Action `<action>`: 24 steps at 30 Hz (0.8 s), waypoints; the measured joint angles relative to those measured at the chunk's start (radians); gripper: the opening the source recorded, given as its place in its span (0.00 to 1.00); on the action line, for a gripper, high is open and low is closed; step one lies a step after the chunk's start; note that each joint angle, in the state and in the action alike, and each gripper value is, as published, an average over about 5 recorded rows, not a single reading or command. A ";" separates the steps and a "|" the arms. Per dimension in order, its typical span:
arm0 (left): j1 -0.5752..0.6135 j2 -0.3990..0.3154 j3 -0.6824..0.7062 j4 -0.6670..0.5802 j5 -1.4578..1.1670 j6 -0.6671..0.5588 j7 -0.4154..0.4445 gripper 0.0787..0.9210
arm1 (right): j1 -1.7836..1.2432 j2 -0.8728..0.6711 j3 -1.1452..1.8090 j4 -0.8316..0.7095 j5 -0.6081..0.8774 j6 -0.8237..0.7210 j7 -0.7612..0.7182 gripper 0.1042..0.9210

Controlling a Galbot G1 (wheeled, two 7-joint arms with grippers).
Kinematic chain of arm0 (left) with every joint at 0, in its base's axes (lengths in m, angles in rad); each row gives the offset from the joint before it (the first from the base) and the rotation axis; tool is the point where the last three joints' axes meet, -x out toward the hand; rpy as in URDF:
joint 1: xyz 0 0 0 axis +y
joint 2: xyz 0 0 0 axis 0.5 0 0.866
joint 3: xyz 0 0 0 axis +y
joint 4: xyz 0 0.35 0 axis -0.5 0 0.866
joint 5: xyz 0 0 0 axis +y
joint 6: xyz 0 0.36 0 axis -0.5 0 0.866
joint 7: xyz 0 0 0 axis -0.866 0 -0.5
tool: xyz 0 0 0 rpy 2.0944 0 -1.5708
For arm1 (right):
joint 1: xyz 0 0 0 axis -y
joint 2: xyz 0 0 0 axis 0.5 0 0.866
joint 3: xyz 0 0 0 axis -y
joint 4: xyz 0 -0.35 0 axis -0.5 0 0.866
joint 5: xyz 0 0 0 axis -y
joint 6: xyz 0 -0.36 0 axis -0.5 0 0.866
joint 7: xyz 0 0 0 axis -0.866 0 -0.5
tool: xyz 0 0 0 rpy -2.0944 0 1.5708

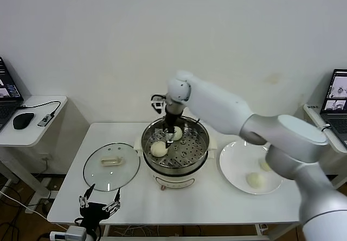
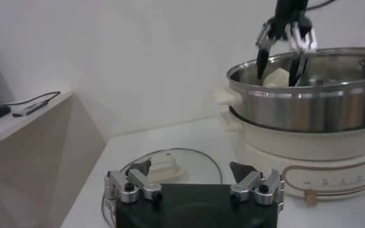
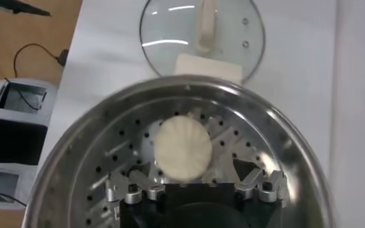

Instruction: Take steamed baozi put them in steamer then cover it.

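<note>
The steamer [image 1: 174, 153] stands mid-table with two baozi on its perforated tray, one [image 1: 159, 149] at the front left and one [image 1: 177, 133] farther back. My right gripper [image 1: 171, 138] reaches down into the pot, open, and touches neither. In the right wrist view a baozi [image 3: 182, 147] lies on the tray just ahead of the spread right gripper [image 3: 191, 173]. Two more baozi [image 1: 255, 180] [image 1: 265, 165] rest on the white plate [image 1: 230, 167]. The cover [image 1: 111, 166] lies flat left of the steamer. My left gripper [image 1: 99, 202] hangs open by the table's front left edge.
A side table [image 1: 38, 129] with a mouse and a laptop stands at the far left, and another laptop [image 1: 336, 97] sits at the far right. In the left wrist view the cover [image 2: 170, 166] lies just beyond the open left gripper [image 2: 191, 173], with the steamer [image 2: 312, 105] to its right.
</note>
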 measured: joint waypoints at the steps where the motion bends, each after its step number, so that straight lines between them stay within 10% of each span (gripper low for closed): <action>1: 0.002 -0.001 0.000 0.002 0.000 0.000 0.000 0.88 | 0.010 -0.027 -0.001 0.024 0.004 0.001 -0.004 0.88; 24: 0.014 -0.012 0.012 0.031 -0.005 0.012 0.009 0.88 | -0.118 -0.668 0.134 0.367 -0.117 0.153 -0.050 0.88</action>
